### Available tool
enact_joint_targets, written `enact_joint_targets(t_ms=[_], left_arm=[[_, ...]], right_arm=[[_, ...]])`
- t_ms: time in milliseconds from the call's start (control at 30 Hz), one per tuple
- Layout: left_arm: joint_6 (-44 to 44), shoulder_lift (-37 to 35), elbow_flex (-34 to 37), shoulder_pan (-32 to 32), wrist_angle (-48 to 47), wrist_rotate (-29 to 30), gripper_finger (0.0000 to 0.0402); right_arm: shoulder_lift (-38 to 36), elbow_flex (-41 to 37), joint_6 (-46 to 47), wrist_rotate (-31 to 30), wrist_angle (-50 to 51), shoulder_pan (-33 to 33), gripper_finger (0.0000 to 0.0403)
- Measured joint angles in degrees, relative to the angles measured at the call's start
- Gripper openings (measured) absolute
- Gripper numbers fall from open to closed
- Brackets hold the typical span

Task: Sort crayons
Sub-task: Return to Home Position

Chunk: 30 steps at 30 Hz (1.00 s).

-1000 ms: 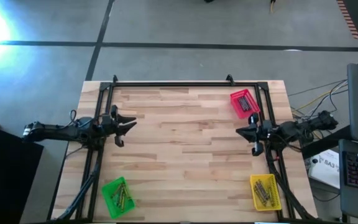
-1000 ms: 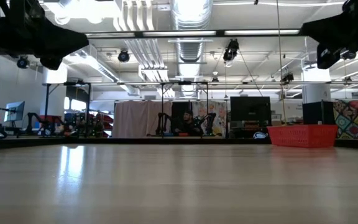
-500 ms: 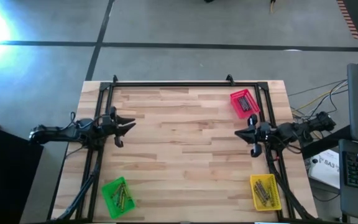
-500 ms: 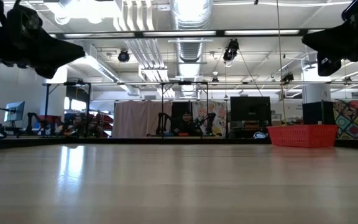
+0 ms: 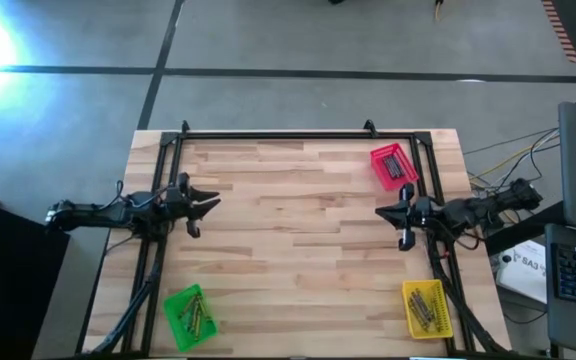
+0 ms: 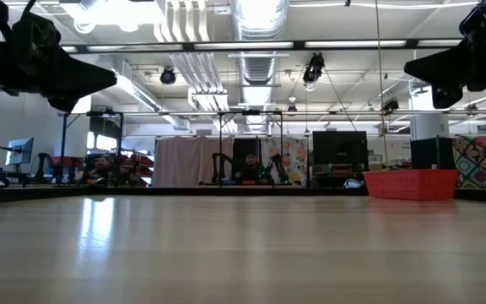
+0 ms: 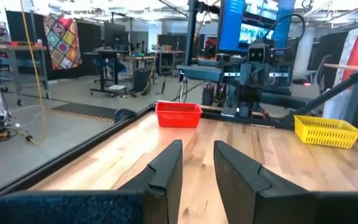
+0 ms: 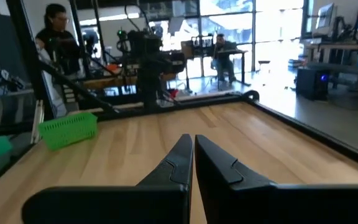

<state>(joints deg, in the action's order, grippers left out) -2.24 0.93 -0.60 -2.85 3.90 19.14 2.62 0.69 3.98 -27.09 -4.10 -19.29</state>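
Crayons [image 5: 195,318] lie in three trays at the counter [image 5: 298,250] edges: green tray [image 5: 171,300] in the left corner, yellow tray [image 5: 408,290] in the right corner, red tray [image 5: 378,155] at the far right. Left claw [image 7: 197,144] hangs over the left edge, fingers slightly apart, empty. Right claw [image 8: 192,137] hangs over the right edge between the red and yellow trays, closed, empty.

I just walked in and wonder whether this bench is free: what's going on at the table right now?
A crayon sort that looks about finished. The crayons lie in the green tray, the red tray and the yellow tray; I can make out none loose on the table. The left gripper, open, and the right gripper, shut, hold nothing and hover at opposite sides of the table.
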Motion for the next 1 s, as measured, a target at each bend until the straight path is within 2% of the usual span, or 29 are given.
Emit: enact_joint_targets(t_ms=[200, 467, 567, 700, 833, 1000], left_arm=[[-1.4, 1.0, 0.0, 0.0, 0.1, 2.5, 0.0075], [-1.2, 3.9, 0.0, 0.0, 0.1, 2.8, 0.0075], [-2.1, 4.7, 0.0, 0.0, 0.2, 2.9, 0.0075], [-5.3, 4.8, 0.0, 0.0, 0.3, 3.0, 0.0075], [-7.6, 4.7, 0.0, 0.0, 0.2, 2.9, 0.0075], [-7.2, 5.7, 0.0, 0.0, 0.1, 2.8, 0.0075]], right_arm=[[4.0, 0.0, 2.3, 0.0, 0.1, 0.0, 0.0009], [12.0, 0.0, 4.2, -0.1, -0.1, 0.0, 0.0009], [13.9, 0.0, -1.5, -1.4, -8.5, 0.0, 0.0009], [13.4, -0.1, -8.7, 2.2, -17.6, -0.1, 0.0009], [10.2, -0.1, -8.6, 4.1, -17.8, -0.1, 0.0009], [5.2, -0.1, -9.0, 9.8, -17.1, -0.1, 0.0009]])
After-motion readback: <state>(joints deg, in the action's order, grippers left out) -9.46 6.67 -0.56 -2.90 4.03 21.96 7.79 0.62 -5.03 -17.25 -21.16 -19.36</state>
